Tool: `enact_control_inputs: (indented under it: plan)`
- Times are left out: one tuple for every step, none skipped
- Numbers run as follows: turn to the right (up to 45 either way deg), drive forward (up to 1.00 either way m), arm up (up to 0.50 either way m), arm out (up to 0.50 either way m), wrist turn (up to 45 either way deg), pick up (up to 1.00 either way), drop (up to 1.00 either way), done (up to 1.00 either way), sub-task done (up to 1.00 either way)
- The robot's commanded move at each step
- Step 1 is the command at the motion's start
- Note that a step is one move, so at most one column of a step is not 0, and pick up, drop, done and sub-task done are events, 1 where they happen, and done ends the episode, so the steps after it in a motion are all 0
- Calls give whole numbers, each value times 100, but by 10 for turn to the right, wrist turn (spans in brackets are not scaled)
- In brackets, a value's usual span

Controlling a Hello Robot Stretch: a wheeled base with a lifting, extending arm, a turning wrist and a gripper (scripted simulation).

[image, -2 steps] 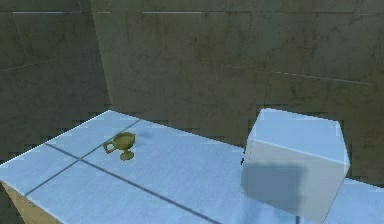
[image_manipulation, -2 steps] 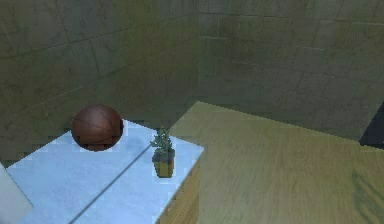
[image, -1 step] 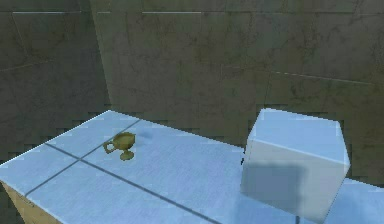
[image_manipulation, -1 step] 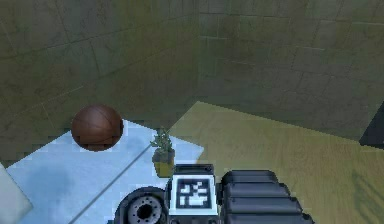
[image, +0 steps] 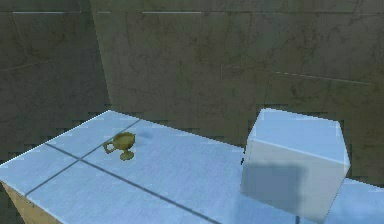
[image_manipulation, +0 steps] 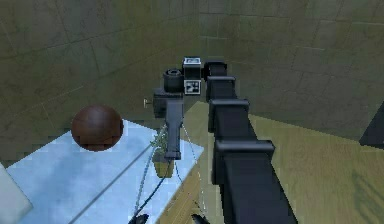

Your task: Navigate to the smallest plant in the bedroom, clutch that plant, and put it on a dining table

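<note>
Forward view: pale-blue tiled desk [image: 170, 172] ahead. Gold cup [image: 124, 146] upright left of middle, white box [image: 296, 160] at right, well apart. Bare tile between them likely suits set-down.

Arm side view: dark arm [image_manipulation: 235, 140] extended past desk edge. Gripper [image_manipulation: 168, 148] points down at desk corner, small potted plant [image_manipulation: 162, 166] right at its fingers (desk behind it, so cannot tell whether grasped or just standing). Brown ball [image_manipulation: 97, 127] rests on desk, apart from plant. Plant near edge, probably because reach meets the desk there first.
</note>
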Motion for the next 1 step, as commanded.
enact_control_inputs:
  plan:
    - [0,0,0,0,450,0,0,0,0]
